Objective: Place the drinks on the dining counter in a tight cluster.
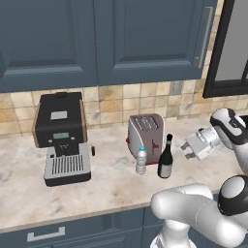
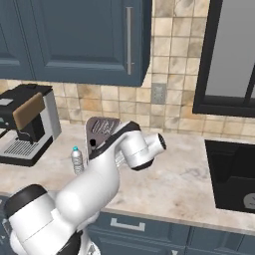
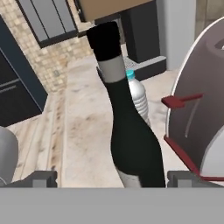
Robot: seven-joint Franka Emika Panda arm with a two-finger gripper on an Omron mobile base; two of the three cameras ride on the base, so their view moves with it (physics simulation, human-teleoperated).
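A slim dark wine bottle point(image 1: 166, 160) stands upright on the marbled counter in front of the toaster. A small clear blue-capped bottle point(image 1: 141, 161) stands just left of it. My gripper point(image 1: 188, 149) hovers to the wine bottle's right, turned sideways toward it, open and holding nothing. In the hand view the wine bottle point(image 3: 131, 135) looms close, centred ahead of the open gripper point(image 3: 113, 179), with the clear bottle point(image 3: 139, 98) behind it. The clear bottle point(image 2: 76, 160) also shows in the right base view, beside my arm. The dining counter is out of view.
A silver toaster point(image 1: 147, 133) with red trim sits just behind the bottles, close on the right in the hand view point(image 3: 201, 118). A black coffee machine point(image 1: 62, 135) stands at the left. A dark sink point(image 2: 234, 174) lies far right. Tiled backsplash and blue cabinets rise behind.
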